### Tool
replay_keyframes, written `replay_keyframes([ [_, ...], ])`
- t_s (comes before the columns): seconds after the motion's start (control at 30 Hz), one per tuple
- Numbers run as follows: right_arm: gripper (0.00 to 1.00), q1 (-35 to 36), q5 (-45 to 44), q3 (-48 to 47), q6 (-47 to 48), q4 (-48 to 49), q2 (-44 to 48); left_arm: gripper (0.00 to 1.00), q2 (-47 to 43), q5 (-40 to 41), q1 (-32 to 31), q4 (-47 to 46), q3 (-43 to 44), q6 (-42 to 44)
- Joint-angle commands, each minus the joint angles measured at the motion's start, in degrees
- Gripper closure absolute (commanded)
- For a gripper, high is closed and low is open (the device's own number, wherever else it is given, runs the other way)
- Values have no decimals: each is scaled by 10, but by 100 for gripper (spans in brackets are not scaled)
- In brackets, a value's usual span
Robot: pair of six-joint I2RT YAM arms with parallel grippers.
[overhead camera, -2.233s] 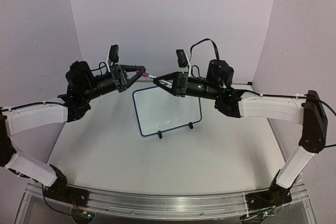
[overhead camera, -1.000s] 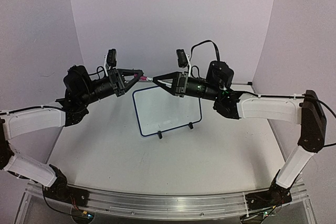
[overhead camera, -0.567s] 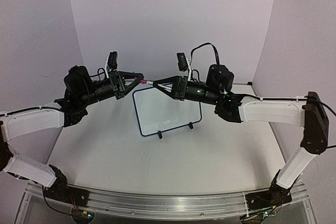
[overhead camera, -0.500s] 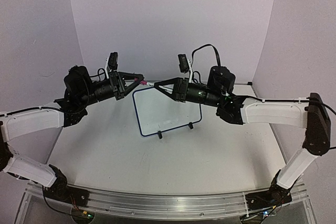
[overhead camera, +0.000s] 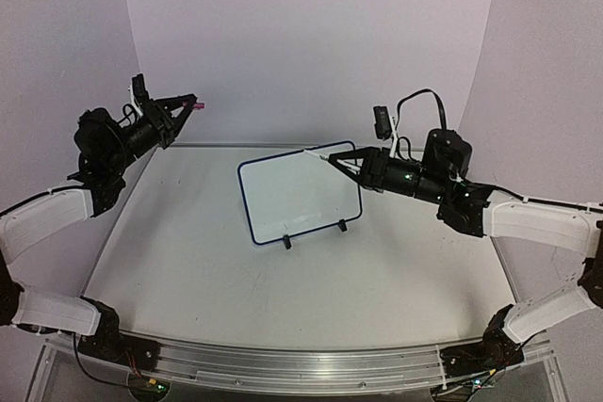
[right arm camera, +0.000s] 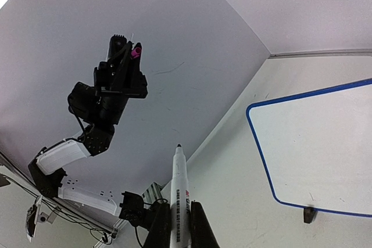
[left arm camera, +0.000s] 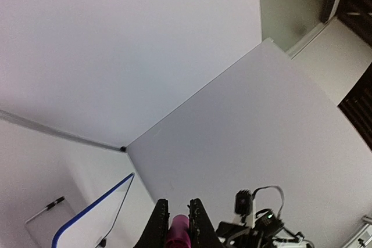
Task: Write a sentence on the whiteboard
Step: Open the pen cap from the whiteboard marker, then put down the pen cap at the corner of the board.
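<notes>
The whiteboard [overhead camera: 300, 190], white with a thin dark-blue frame and two black feet, stands tilted at the table's middle; it also shows in the right wrist view [right arm camera: 314, 149] and a corner in the left wrist view [left arm camera: 87, 225]. I see no sentence on it. My right gripper [overhead camera: 341, 164] is shut on a white marker [right arm camera: 179, 196], uncapped, its dark tip pointing left over the middle of the board's top edge. My left gripper [overhead camera: 191, 103] is raised at the far left, away from the board, shut on the pink marker cap [left arm camera: 176, 230].
The white table [overhead camera: 283, 280] is enclosed by pale walls at back and sides. A metal rail [overhead camera: 283, 364] runs along the near edge by the arm bases.
The two grippers were joined over the board; now they have pulled apart. The left arm swung far left and up with the pink cap, the right drew back right with the uncapped marker.
</notes>
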State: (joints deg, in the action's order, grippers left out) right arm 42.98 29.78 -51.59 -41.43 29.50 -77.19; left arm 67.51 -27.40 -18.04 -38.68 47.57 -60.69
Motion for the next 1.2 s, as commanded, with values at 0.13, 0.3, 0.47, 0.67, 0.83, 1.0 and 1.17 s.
replay_keyframes([
  [0.13,100,29,-117,-41,163,-183,65,100,-62,47,-2,427,-58,240],
  [0.3,100,37,-119,-54,173,-187,38,100,-55,34,-10,375,-164,200],
  [0.47,100,45,-122,-67,169,-172,5,100,-7,81,-58,391,-178,182],
  [0.67,100,61,-134,-74,174,-169,-10,93,30,130,-98,416,-181,186],
  [0.83,100,64,-144,-66,173,-169,-6,89,73,125,-102,402,-194,161],
  [1.0,100,76,-162,-63,179,-169,7,82,88,126,-107,399,-193,158],
  [1.17,100,82,-167,-62,181,-169,7,62,78,143,-107,433,-189,165],
])
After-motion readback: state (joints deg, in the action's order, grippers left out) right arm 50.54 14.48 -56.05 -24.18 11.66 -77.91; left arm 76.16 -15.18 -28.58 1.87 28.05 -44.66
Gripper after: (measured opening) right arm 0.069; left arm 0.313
